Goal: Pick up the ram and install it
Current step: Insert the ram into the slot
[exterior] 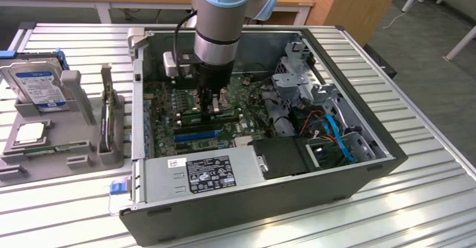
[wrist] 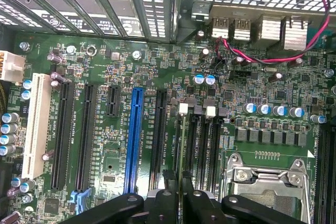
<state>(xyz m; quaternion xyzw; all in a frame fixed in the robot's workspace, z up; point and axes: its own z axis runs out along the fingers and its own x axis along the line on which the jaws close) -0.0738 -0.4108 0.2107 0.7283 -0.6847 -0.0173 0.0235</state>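
1. Green, thin circuit-board ram stick (wrist: 180, 150) stands on edge between the black fingers (wrist: 169, 187) of the gripper (wrist: 177, 195), which are clamped on it.
2. It sits at the black memory slots (wrist: 202, 145) of the green motherboard (wrist: 252, 82), beside the silver processor socket (wrist: 268, 179).
3. Seen from the exterior view, the gripper (exterior: 210, 104) reaches down into the open grey computer case (exterior: 246, 214).
4. A blue-labelled hard drive (exterior: 37, 86) stands on a grey holder at that view's left.
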